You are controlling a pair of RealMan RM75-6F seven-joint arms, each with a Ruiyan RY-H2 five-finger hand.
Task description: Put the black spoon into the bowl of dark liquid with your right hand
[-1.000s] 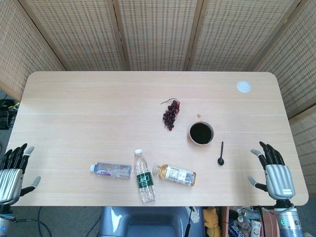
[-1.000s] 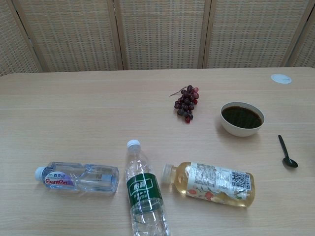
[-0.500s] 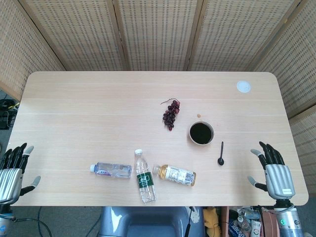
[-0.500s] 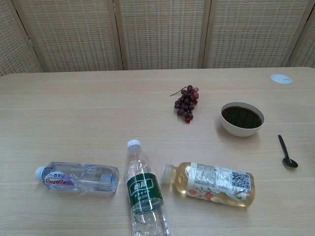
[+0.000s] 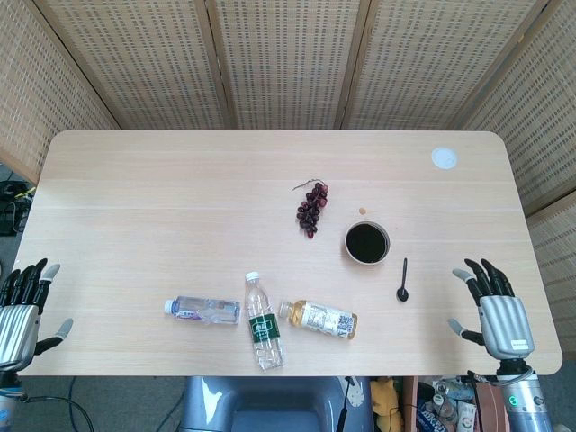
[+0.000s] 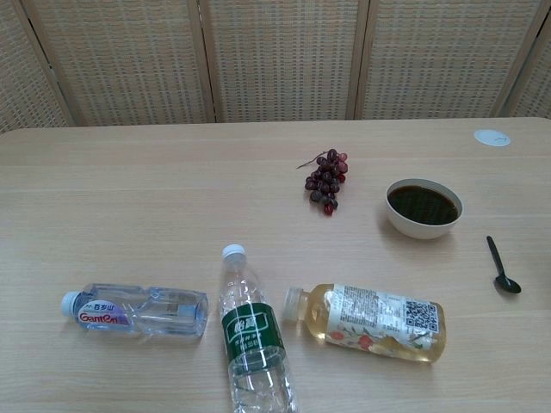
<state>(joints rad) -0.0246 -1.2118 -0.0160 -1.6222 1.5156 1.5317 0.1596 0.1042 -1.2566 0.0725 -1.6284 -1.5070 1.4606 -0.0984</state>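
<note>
Black spoon [image 5: 402,280] beside bowl [image 5: 367,243]

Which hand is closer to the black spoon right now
The right hand. It sits open at the table's near edge, just right of the black spoon; the left hand is at the opposite end.

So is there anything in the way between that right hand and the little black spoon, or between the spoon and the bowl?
Nothing visible. Bare table lies between the right hand and the black spoon, and between the spoon and the bowl of dark liquid. The grapes and bottles lie further left.
</note>
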